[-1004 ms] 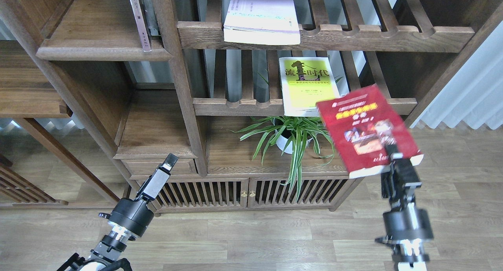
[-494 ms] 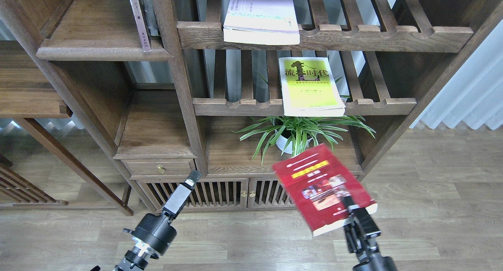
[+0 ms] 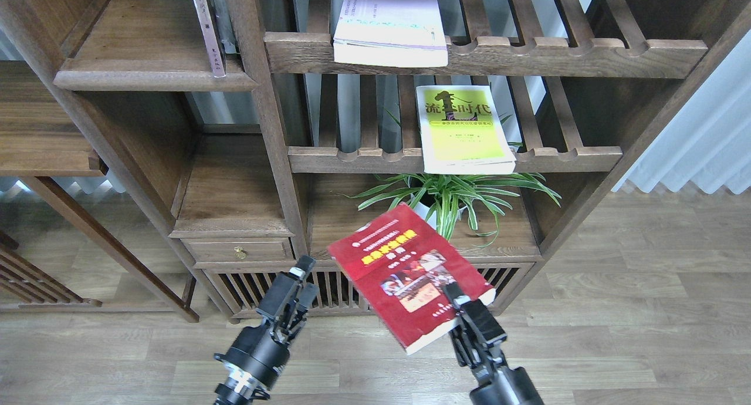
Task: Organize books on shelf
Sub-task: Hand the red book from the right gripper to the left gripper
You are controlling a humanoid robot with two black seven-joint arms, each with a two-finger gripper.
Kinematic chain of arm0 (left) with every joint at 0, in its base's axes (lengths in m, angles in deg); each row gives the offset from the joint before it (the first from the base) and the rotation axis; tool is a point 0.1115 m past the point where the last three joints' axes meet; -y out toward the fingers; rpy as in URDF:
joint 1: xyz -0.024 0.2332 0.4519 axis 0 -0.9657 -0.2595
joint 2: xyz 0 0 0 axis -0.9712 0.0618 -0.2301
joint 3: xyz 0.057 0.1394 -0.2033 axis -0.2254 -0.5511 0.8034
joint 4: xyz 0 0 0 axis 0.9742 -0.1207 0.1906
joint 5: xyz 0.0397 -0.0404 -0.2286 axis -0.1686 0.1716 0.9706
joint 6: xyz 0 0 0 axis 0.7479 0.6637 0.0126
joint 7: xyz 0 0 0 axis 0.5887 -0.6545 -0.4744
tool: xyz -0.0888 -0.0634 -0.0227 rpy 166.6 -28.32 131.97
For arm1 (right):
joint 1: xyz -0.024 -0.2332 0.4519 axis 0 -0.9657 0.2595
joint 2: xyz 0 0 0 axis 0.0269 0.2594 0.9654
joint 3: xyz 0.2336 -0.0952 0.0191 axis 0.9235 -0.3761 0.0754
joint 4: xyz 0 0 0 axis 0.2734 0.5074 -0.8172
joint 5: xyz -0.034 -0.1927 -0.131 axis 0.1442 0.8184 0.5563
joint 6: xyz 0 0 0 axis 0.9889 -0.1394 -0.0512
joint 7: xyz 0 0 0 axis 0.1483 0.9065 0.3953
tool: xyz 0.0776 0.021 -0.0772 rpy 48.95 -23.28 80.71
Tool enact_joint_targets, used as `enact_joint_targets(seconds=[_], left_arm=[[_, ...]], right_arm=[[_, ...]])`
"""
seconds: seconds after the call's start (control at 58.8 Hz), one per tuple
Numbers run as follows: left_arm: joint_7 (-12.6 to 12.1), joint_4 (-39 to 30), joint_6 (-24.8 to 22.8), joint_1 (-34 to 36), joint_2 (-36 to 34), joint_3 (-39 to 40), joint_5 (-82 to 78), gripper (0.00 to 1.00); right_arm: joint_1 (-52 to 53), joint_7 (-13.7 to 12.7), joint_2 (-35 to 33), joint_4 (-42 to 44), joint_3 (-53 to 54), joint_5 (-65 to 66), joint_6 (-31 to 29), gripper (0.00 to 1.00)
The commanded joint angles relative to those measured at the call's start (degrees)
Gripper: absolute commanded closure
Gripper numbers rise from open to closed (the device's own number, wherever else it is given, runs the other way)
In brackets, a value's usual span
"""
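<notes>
The dark red book (image 3: 394, 258) with the yellow title hangs tilted in front of the low cabinet, with my right gripper (image 3: 456, 294) shut on its lower right corner. My left gripper (image 3: 304, 277) is just left of the book, fingers slightly apart and holding nothing. The yellow-green book (image 3: 463, 129) lies flat on the middle slatted rack. Above it, the white book with lilac trim (image 3: 390, 23) lies on the top slatted rack. The solid plank shelf (image 3: 146, 47) is at the upper left.
A thin grey-pink-spined book (image 3: 206, 29) stands at the shelf's right end against a post. A potted spider plant (image 3: 446, 199) sits on the cabinet top behind the red book. A small drawer (image 3: 237, 251) and slatted cabinet doors (image 3: 328, 287) are below.
My right gripper has carried the red book down from beside the middle rack and leftward to in front of the cabinet. My left gripper has moved right toward it.
</notes>
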Motion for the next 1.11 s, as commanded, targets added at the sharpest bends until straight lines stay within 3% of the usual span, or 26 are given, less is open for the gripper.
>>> enact_joint_targets(seconds=[0.0, 0.119, 0.289, 0.579, 0.851, 0.987, 1.089], left_arm=[[-0.48, -0.19, 0.0, 0.41, 1.26, -0.74, 0.0, 0.01], [-3.12, -1.07, 0.0, 0.41, 1.52, -1.09, -0.17, 0.01], [-4.88, -1.24, 0.0, 0.67, 1.52, -1.35, -0.26, 0.01], [-5.67, -0.63, 0.0, 0.58, 1.26, -1.53, -0.35, 0.1], [-5.76, -0.45, 0.0, 1.38, -0.15, -1.53, -0.44, 0.11], [-5.58, -0.45, 0.0, 1.29, -0.76, -1.53, -0.17, 0.29], [-5.58, -0.45, 0.0, 1.38, -0.85, -1.53, -0.08, 0.35]], right_arm=[[1.08, -0.01, 0.19, 0.51, -1.64, 0.0, -0.01, 0.91], [1.52, -0.01, 0.19, 1.56, -2.26, -0.09, -0.01, 0.9], [1.61, -0.01, 0.19, 2.35, -2.26, -0.26, -0.01, 0.9], [1.52, -0.01, 0.62, 2.44, -2.35, -0.17, -0.01, 0.9], [1.26, -0.01, 0.54, 2.44, -2.35, -0.17, -0.01, 0.9], [0.91, -0.1, 0.36, 2.44, -2.44, -0.17, -0.01, 0.9], [0.82, -0.54, 0.27, 2.44, -2.61, -0.17, -0.01, 0.9]])
